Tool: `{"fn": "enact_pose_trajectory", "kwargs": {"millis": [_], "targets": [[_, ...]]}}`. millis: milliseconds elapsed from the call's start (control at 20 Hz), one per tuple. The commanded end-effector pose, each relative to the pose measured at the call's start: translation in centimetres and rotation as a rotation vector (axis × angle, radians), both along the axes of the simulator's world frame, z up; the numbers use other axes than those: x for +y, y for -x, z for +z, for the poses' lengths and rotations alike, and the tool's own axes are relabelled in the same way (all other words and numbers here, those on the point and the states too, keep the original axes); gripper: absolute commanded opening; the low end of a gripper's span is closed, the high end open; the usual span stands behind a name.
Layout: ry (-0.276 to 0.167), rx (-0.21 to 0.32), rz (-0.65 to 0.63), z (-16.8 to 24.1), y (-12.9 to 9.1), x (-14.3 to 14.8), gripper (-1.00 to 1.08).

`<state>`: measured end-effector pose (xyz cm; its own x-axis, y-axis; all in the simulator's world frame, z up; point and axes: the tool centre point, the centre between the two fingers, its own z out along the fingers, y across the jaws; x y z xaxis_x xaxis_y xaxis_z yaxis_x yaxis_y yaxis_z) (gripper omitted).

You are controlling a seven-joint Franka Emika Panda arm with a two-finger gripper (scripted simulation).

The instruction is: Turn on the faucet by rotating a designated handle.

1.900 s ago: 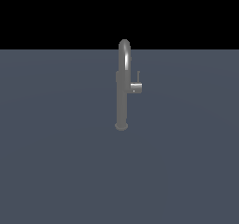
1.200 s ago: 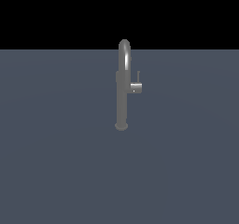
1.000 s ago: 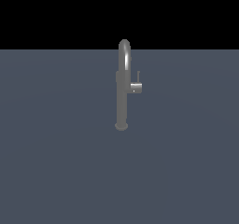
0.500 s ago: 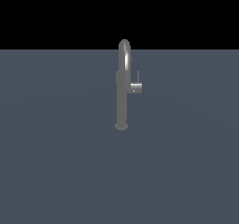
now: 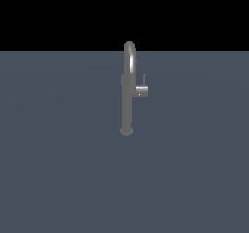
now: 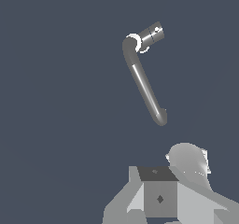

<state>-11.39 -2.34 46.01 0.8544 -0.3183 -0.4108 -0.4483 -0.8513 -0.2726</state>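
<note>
Flat slate-grey floor (image 5: 58, 178) fills the scene, black void behind. Faucet (image 5: 127, 101) stands upright mid-floor, spout arching on top. Handle (image 5: 142, 91) juts from the column's exterior-view right, lever pointing up. Gripper (image 6: 158, 197) hovers above the faucet; jaw state can't be told.

Pale grey, faceted robot body (image 6: 186, 195) below the faucet (image 6: 144, 85) in the wrist view: 1 darker square panel with a small diamond mark, 1 rounded dome.
</note>
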Motion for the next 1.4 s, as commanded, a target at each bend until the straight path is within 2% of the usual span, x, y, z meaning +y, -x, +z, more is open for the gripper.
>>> {"fn": "enact_pose_trajectory", "kwargs": {"millis": [0,650,1350], "targets": [[-0.043,0.042,-0.041,-0.8,-1.3,-0.3,-1.00],[-0.289,0.277,-0.269,-6.5,-7.5,-2.4,-1.00],[-0.607,0.581,-0.566,-16.2,-12.4,-4.3,-1.00]]}}
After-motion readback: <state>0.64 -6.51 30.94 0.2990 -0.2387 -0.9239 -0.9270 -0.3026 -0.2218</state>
